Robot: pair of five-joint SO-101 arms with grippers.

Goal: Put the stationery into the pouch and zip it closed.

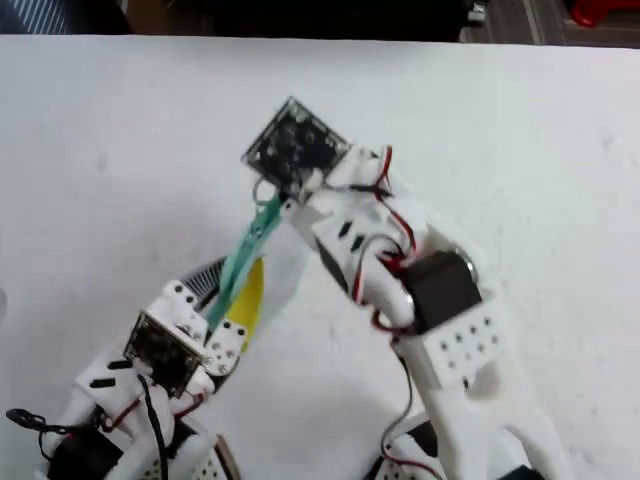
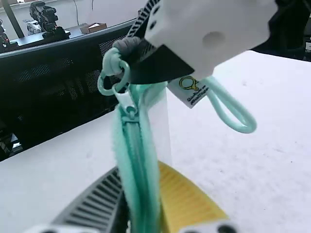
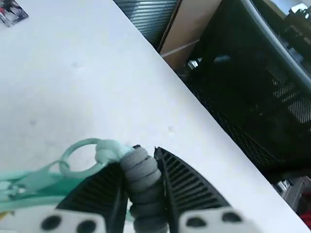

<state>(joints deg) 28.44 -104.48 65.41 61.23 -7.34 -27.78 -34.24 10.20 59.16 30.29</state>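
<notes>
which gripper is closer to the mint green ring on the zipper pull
Right. The right gripper is clamped on the grey cord joined to the mint green ring; the left gripper grips the clear mint-zippered pouch at its other end.

pouch tag (image 2: 191,91), print seemingly unreadable — blurred

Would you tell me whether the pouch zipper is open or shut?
Shut, it seems: the zipper teeth are joined up to the slider.
</notes>
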